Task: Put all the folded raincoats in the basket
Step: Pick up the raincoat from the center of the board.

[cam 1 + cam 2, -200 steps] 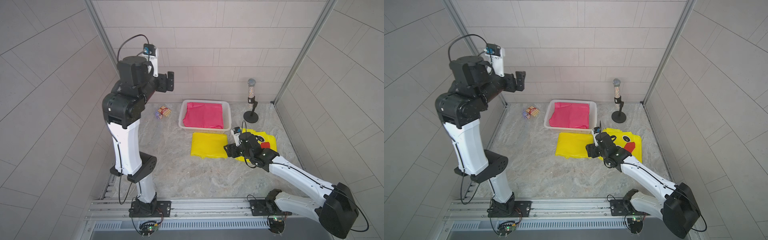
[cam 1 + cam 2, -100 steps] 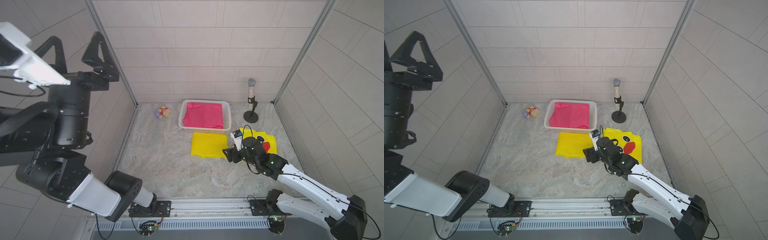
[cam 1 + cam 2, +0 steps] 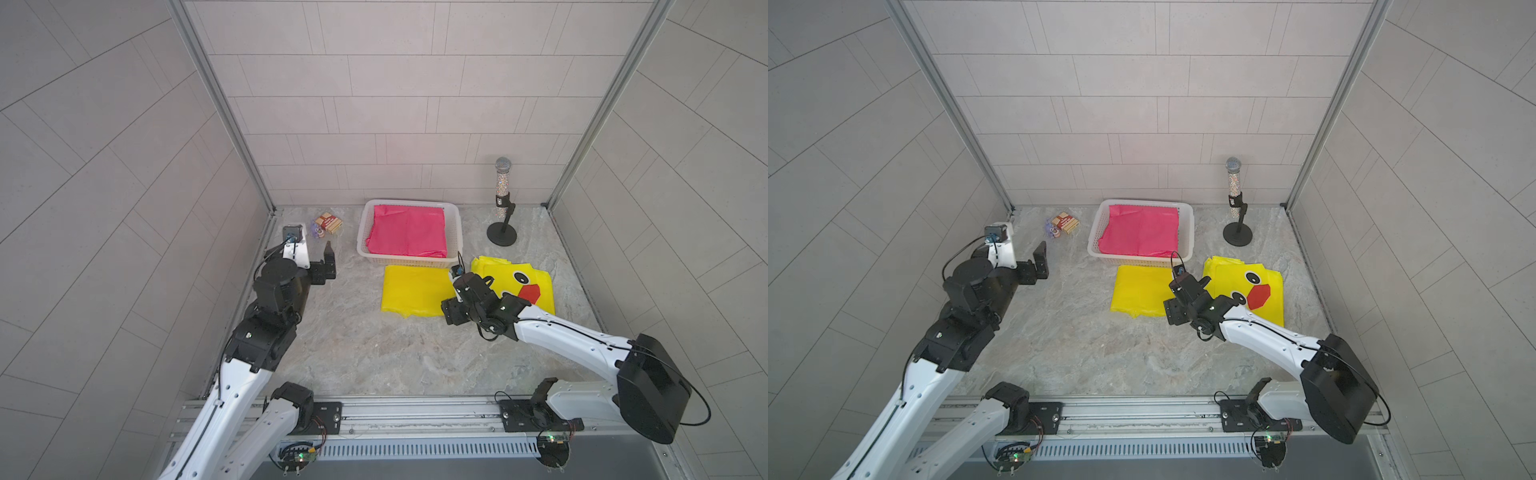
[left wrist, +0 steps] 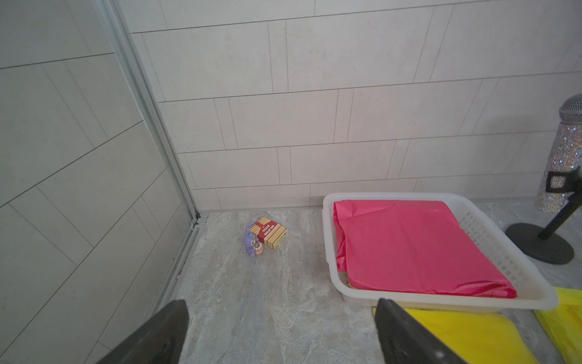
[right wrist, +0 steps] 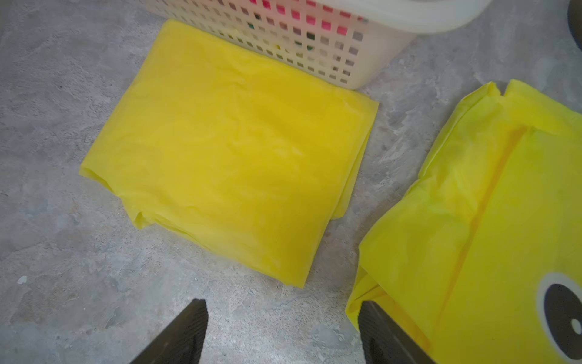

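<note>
The white basket (image 3: 409, 202) (image 3: 1142, 202) (image 4: 327, 239) stands at the back middle, with a pink folded raincoat (image 3: 407, 230) (image 4: 409, 245) lying flat inside. A plain yellow folded raincoat (image 3: 411, 289) (image 3: 1140, 291) (image 5: 233, 157) lies on the floor against its front wall. To the right lies a yellow duck-face raincoat (image 3: 523, 282) (image 5: 504, 220). My right gripper (image 3: 451, 309) (image 5: 282, 303) hangs open over the bare floor between the two yellow coats, holding nothing. Low at the left, my left gripper (image 3: 316, 255) (image 4: 281, 302) is wide open and empty.
A glittery microphone on a black stand (image 3: 503, 199) (image 3: 1235, 195) stands at the back right. A small red box (image 3: 328, 222) (image 4: 267, 234) and a purple toy (image 3: 316, 230) sit at the back left. Tiled walls close in three sides.
The left arm has swung down from high near the camera to low at the left of the floor. The right gripper has shifted slightly left and toward the front, by the plain yellow raincoat.
</note>
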Robot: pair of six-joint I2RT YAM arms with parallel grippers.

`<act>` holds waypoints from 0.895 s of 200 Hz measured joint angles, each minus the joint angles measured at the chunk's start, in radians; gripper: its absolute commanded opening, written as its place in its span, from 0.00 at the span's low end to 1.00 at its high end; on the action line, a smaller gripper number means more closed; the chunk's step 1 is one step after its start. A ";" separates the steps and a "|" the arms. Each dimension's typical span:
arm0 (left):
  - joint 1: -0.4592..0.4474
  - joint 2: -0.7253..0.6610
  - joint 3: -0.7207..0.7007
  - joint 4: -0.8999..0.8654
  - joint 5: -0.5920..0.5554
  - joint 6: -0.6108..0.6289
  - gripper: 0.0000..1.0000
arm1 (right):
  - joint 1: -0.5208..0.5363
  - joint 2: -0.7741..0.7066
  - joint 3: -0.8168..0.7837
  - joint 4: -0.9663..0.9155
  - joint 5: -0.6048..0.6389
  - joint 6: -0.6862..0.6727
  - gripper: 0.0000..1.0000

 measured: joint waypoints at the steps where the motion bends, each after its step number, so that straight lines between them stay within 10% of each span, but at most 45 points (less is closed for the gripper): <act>1: 0.000 -0.002 0.000 0.000 0.000 -0.005 1.00 | 0.000 0.002 0.000 0.001 -0.001 0.001 0.80; 71: 0.000 -0.048 -0.173 -0.101 0.041 -0.256 1.00 | 0.000 0.200 0.082 0.078 -0.043 0.070 0.78; 130: 0.000 -0.448 -0.429 -0.048 0.048 -0.438 1.00 | 0.000 0.383 0.197 0.153 -0.080 0.101 0.77; 179: 0.000 -0.197 -0.349 -0.137 0.039 -0.523 1.00 | 0.002 0.487 0.243 0.162 -0.077 0.120 0.75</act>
